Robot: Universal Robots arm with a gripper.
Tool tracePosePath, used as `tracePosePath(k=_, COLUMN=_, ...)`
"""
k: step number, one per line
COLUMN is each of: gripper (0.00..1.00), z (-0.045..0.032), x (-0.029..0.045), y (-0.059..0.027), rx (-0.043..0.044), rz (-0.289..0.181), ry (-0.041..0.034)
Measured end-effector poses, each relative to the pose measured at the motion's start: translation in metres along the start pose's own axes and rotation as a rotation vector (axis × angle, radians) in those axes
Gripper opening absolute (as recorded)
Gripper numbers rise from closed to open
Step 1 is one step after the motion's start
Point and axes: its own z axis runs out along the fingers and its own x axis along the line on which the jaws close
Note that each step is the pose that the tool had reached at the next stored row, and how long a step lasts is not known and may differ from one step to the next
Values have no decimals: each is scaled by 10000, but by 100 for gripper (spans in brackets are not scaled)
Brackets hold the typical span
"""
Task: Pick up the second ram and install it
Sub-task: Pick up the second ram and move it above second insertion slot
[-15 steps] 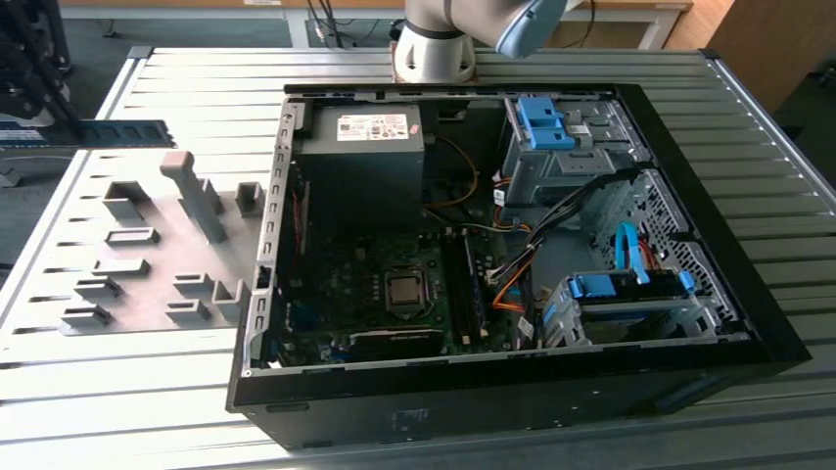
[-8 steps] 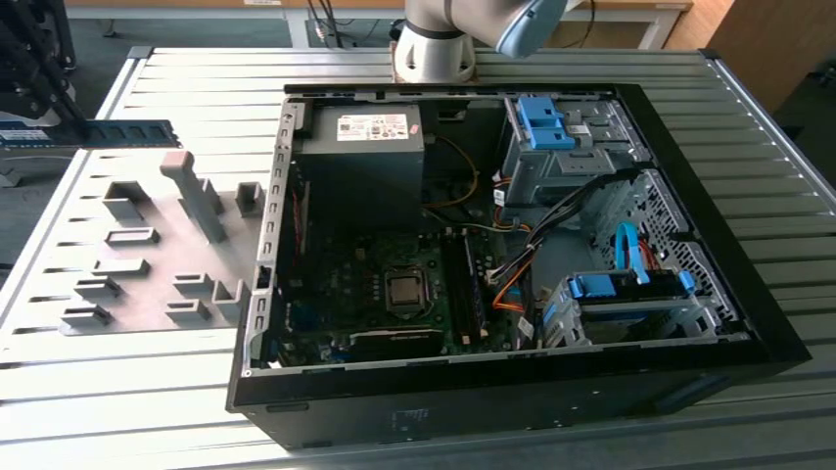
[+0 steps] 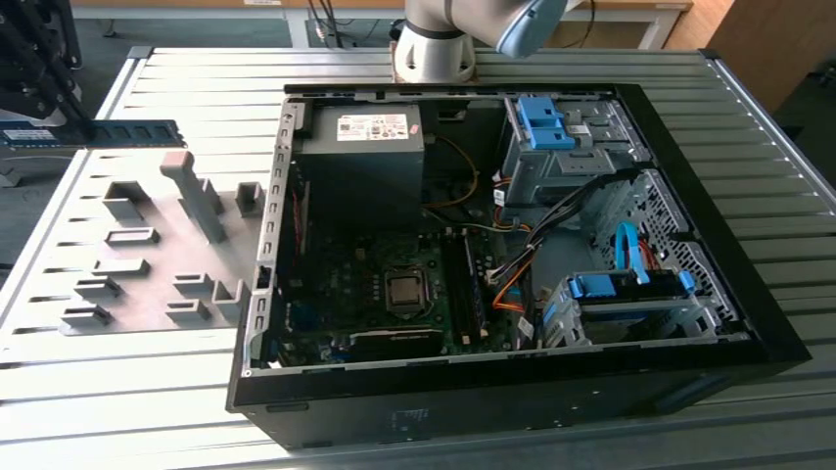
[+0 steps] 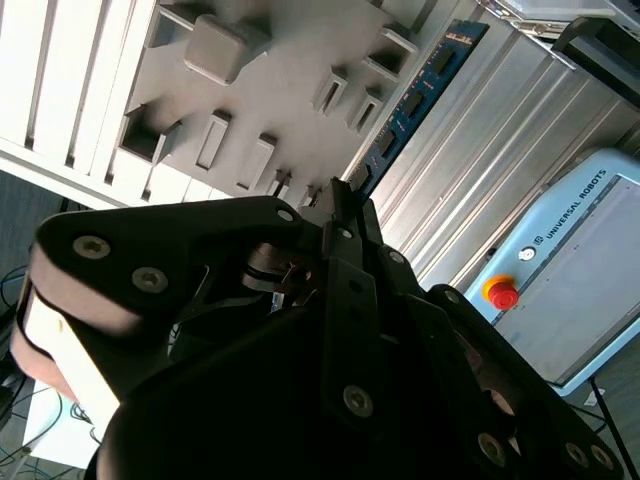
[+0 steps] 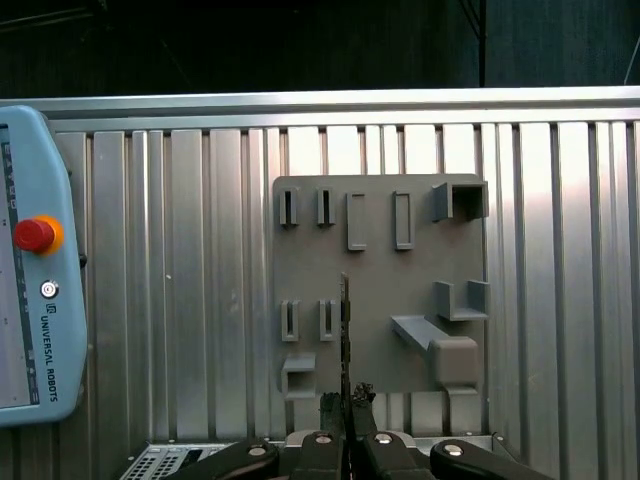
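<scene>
Where the gripper (image 5: 346, 402) shuts its jaws, the second ram (image 5: 345, 330) sits pinched between them, edge-on, its length running straight out past the fingertips. Grey slotted holder (image 5: 380, 290) lies below the jaws on the ribbed table (image 5: 180, 250). Arm reaches sideways, off the open computer case (image 3: 523, 245); ram held level.

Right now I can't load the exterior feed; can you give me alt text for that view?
The gripper holds the second ram level at the exterior view's upper left, over a grey slotted fixture tray on the ribbed metal table. An open computer case lies centre, motherboard exposed, the arm's base behind it.
</scene>
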Motion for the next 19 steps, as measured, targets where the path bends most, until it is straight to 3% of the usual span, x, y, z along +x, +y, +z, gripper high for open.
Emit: tracePosePath(k=19, gripper=14, z=-1, x=-3, y=-78, rx=0, rz=0, ry=0)
